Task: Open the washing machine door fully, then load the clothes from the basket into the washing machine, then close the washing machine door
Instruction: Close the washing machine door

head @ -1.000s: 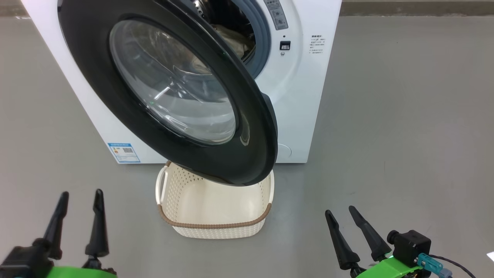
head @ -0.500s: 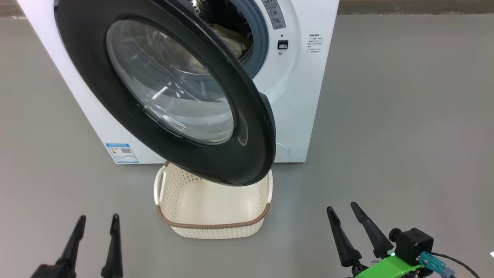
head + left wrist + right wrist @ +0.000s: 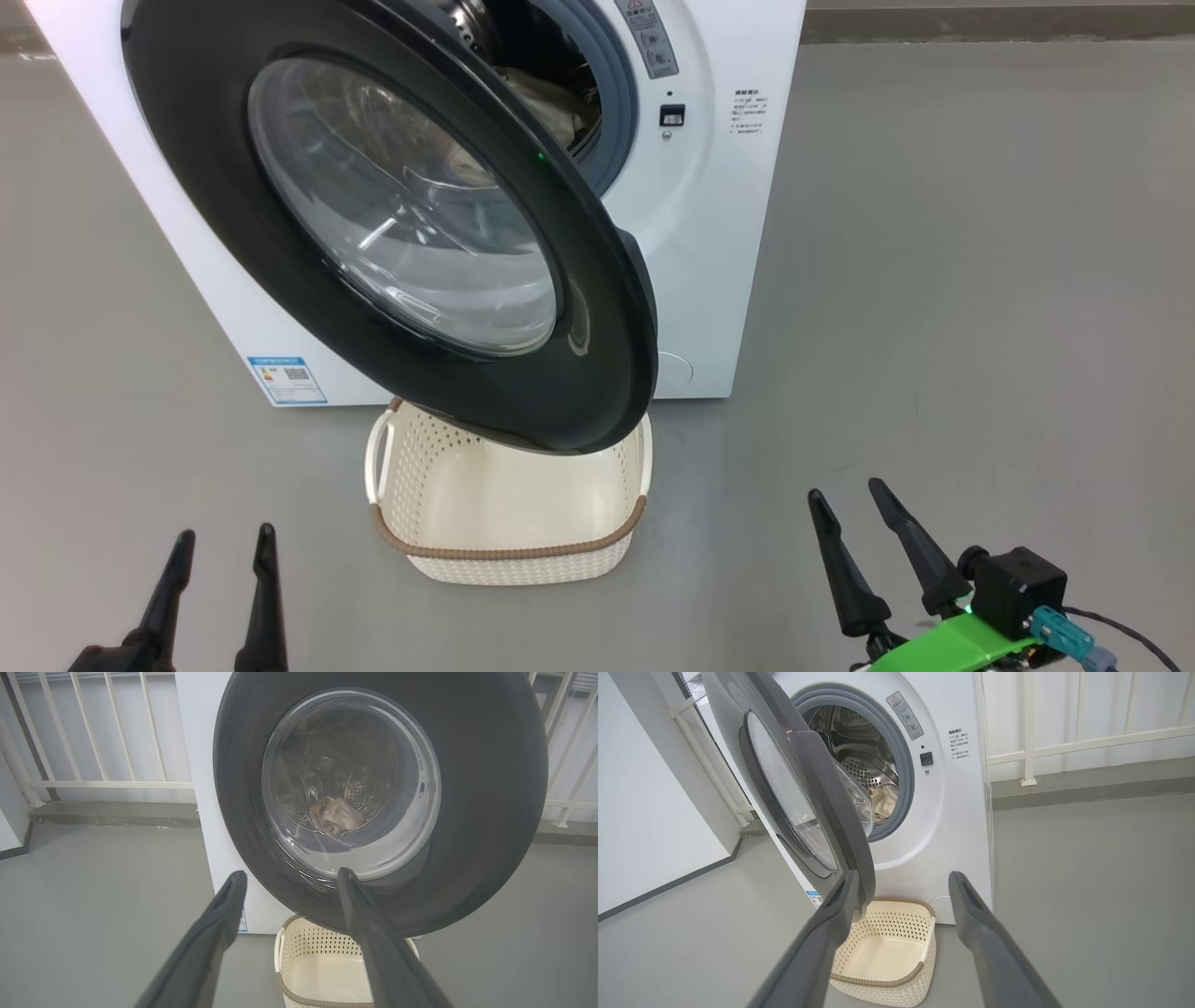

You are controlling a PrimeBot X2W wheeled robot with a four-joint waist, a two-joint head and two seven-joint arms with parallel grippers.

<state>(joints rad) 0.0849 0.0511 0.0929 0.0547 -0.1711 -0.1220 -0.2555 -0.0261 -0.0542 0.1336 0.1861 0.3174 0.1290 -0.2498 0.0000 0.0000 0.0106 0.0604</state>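
Hanging low, jaws apart and empty: left gripper [image 3: 227, 537] lower left, right gripper [image 3: 845, 491] lower right, fingers pointing at the machine [image 3: 709, 233]. Door [image 3: 401, 205] stands part-open, hinged left, free edge swung out over the empty basket [image 3: 509, 553]. Right wrist view catches cream cloth [image 3: 883, 802] in the drum [image 3: 859, 742]; left wrist view sees it through the glass [image 3: 350, 756].

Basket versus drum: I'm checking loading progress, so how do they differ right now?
The basket looks empty; the drum holds a cream cloth. The basket is cream plastic, standing on the floor; the drum is shiny steel, inside the washing machine. Both are perforated.
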